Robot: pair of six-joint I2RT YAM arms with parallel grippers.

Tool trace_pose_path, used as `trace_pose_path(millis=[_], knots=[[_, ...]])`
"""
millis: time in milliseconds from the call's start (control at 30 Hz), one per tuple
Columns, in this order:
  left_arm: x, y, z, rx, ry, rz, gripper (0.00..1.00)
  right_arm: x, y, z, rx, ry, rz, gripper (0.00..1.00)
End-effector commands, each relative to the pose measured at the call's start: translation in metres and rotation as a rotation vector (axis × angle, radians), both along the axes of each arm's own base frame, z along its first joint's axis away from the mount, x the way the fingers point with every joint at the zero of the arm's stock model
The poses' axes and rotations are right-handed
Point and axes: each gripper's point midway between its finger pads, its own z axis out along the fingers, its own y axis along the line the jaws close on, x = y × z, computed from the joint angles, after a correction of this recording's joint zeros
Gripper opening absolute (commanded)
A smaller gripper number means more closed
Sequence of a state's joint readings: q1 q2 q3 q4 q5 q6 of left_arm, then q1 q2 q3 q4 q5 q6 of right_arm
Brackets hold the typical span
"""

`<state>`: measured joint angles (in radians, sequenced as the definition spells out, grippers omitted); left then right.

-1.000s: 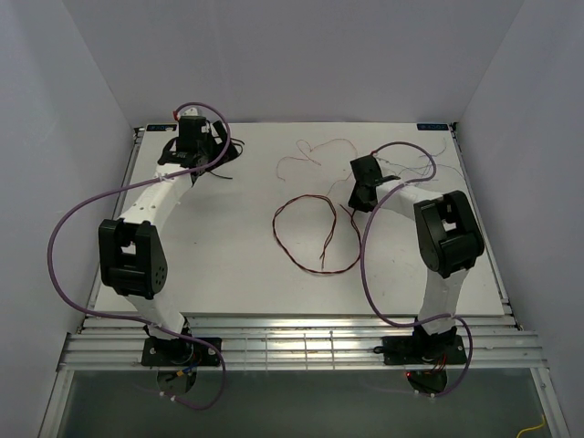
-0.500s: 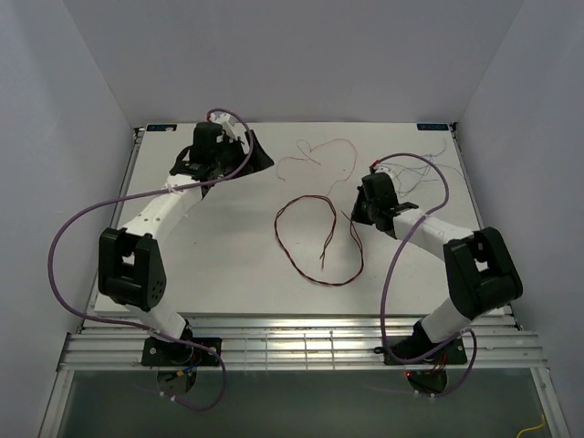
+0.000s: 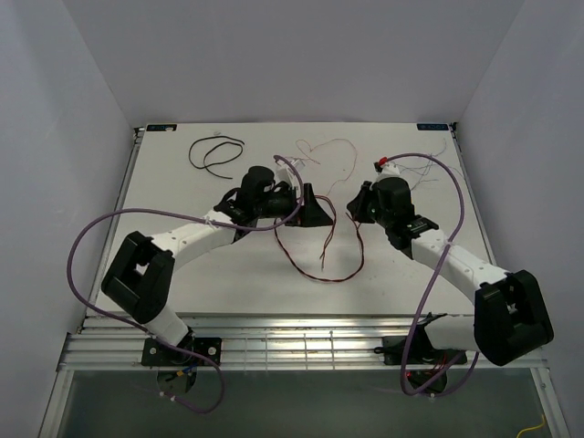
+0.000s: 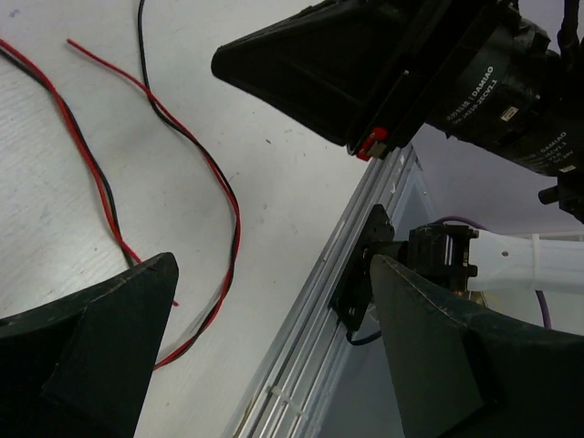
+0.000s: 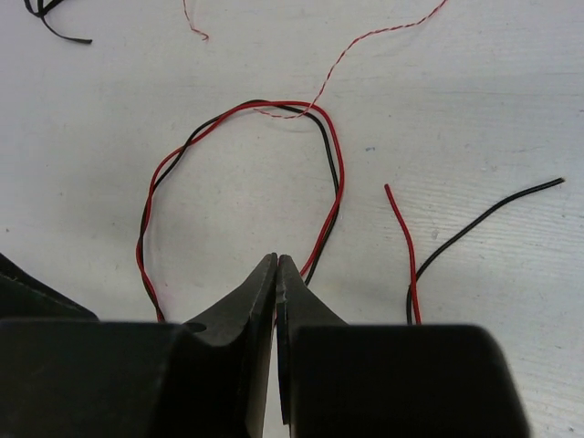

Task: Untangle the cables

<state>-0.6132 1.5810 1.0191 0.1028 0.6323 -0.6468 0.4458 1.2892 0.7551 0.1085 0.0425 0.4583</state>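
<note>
Red-and-black pair [image 5: 265, 104] looped mid-table, 1 black cable [image 3: 212, 157] curled far-left, pale pink wire [image 3: 328, 141] beyond

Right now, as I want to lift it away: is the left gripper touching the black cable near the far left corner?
Apart. The top view shows bare table between the black cable and the left gripper.

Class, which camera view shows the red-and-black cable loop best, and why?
Right wrist: the red-and-black cable loop lies large mid-frame, both strands distinct. Top external shows it small, partly under the left gripper. Left wrist catches only a few strands.
</note>
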Motion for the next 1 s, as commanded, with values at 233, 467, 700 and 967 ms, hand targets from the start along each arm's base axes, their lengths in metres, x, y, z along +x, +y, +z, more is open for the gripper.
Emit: trace_pose_path(millis=[233, 467, 700, 967], knots=[[0.036, -0.038, -0.021, 0.082, -0.048, 0.154, 0.98, -0.014, -0.006, -0.003, -0.03, 0.005, 0.0, 0.08], [0.034, -0.016, -0.02, 0.135, -0.068, 0.232, 0.98, -0.029, -0.043, -0.068, -0.28, 0.261, -0.064, 0.43], [0.026, 0.016, -0.042, 0.266, -0.043, 0.317, 0.98, -0.056, -0.051, -0.121, -0.359, 0.433, -0.003, 0.52], [0.021, 0.021, -0.043, 0.274, -0.028, 0.324, 0.98, -0.058, -0.056, -0.143, -0.408, 0.496, -0.002, 0.19]])
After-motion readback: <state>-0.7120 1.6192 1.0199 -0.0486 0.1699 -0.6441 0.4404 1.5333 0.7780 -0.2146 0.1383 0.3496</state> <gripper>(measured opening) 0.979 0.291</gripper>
